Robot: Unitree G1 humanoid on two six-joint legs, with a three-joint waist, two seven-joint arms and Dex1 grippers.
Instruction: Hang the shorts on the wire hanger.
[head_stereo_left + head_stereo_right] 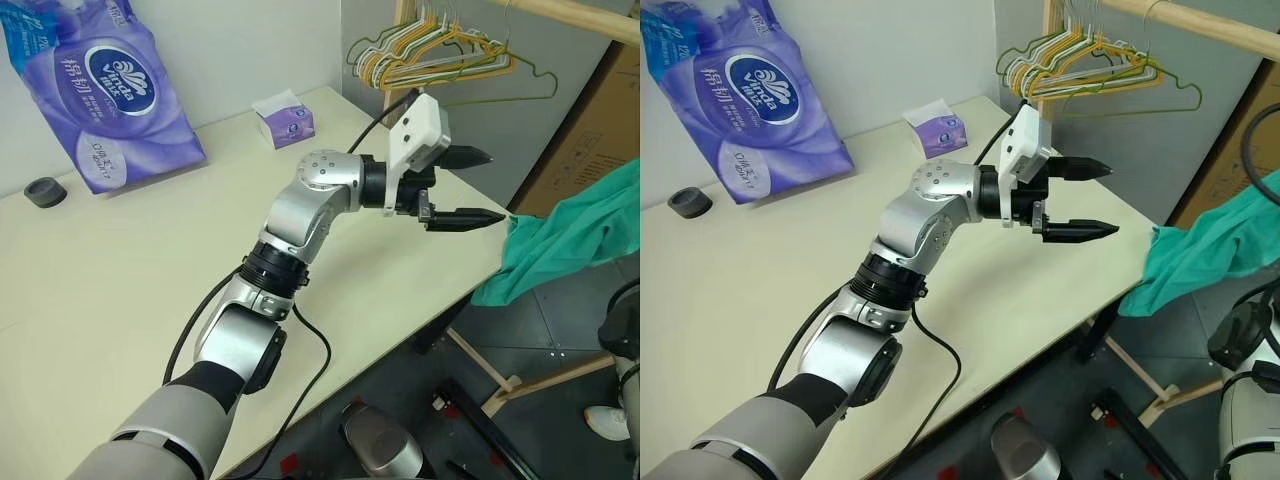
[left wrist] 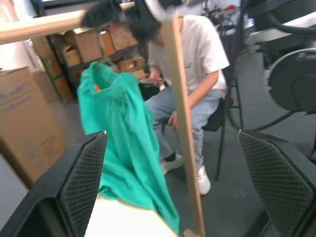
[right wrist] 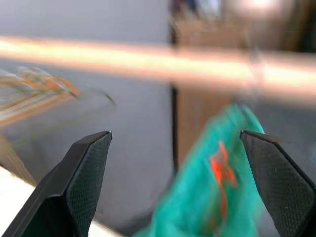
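- My left jaws (image 1: 470, 187) stand wide and hold nothing; the arm reaches level across the worktop (image 1: 120, 270) with its two black fingers (image 1: 462, 218) pointing to my right, one above the other, past the worktop's far right edge.
- The lower fingertip comes very close to the shorts (image 1: 570, 235); whether it touches the cloth I cannot tell.
- My right jaws (image 3: 173, 182) are wide as well and empty, the two black pads (image 3: 89, 177) far apart, with blurred teal cloth in the gap beyond them.
- The shorts hang to the right of the worktop as a teal-green drape. Their lower end falls just beside the worktop's corner, and their upper part runs up and off to the right.
- From my left wrist the shorts (image 2: 123, 143) hang from up near a wooden rail (image 2: 39, 27), with a small orange mark near the top; what carries them there is hidden by blur.
- A bunch of coloured hangers (image 1: 1080, 62) hangs on the rail (image 1: 1180, 22) of the wooden rack behind my left jaws; I cannot pick out the olive-gold wire hanger with certainty.
- On the worktop, well behind my arm, lie a purple pack of tissue (image 1: 95, 90), a small purple tissue box (image 1: 285, 120) and a dark round cap (image 1: 45, 192).
- Beyond the rack's upright post a person in a white shirt (image 2: 197, 54) sits on a chair; cardboard boxes (image 2: 27, 123) stand nearby.
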